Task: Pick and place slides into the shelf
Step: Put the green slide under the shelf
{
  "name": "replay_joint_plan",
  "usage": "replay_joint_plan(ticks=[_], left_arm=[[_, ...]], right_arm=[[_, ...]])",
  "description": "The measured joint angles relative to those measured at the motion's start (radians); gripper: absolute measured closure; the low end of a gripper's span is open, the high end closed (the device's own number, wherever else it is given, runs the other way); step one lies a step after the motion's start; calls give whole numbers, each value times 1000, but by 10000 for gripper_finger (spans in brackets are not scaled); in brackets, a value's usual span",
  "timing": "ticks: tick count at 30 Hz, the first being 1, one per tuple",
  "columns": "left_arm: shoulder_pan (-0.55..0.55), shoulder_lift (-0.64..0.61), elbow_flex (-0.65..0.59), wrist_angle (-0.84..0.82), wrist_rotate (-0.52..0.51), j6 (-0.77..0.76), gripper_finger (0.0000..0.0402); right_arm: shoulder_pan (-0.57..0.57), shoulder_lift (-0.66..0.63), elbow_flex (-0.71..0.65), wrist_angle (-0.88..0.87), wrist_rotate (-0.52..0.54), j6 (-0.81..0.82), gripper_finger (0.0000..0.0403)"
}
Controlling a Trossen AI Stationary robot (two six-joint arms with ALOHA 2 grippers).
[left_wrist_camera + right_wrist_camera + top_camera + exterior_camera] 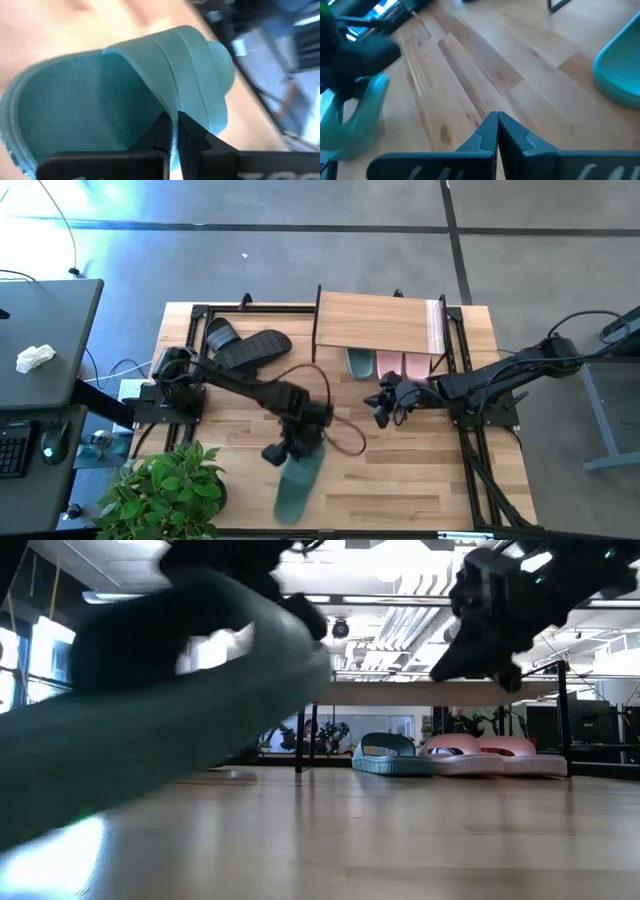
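While pinching the strap of a green slide (297,480) at the table's near middle, left gripper (290,442) is lifting it | right gripper (381,405) is hovering closed, empty, before shelf (375,320) | three slides are sitting under it: green (358,363), two pink (401,365) | black pair (243,345) is waiting beside it.

Grey concrete floor (300,205), dark side desk (40,350), potted plant (165,490), bright ceiling lights (420,555)
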Motion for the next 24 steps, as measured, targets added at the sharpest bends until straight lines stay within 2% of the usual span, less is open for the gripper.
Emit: replay_joint_plan(ticks=[2, 5, 11, 16, 18, 21, 24], left_arm=[[32, 0, 55, -49, -73, 17, 399], [90, 0, 113, -72, -114, 33, 400], [240, 4, 154, -40, -110, 56, 400], [364, 28, 156, -22, -81, 33, 401], [402, 37, 153, -25, -55, 32, 401], [431, 34, 153, 0, -17, 26, 401], [437, 30, 153, 13, 11, 25, 401]], right_arm=[[15, -56, 0, -42, 33, 1, 403], [42, -147, 0, -110, 65, 2, 403], [131, -284, 0, -194, 115, 3, 403], [228, -311, 26, -221, 121, 50, 403], [264, -302, 50, -246, 107, 118, 403], [306, -273, 45, -265, 65, 312, 403], [364, -226, -3, -202, 131, 437, 403]])
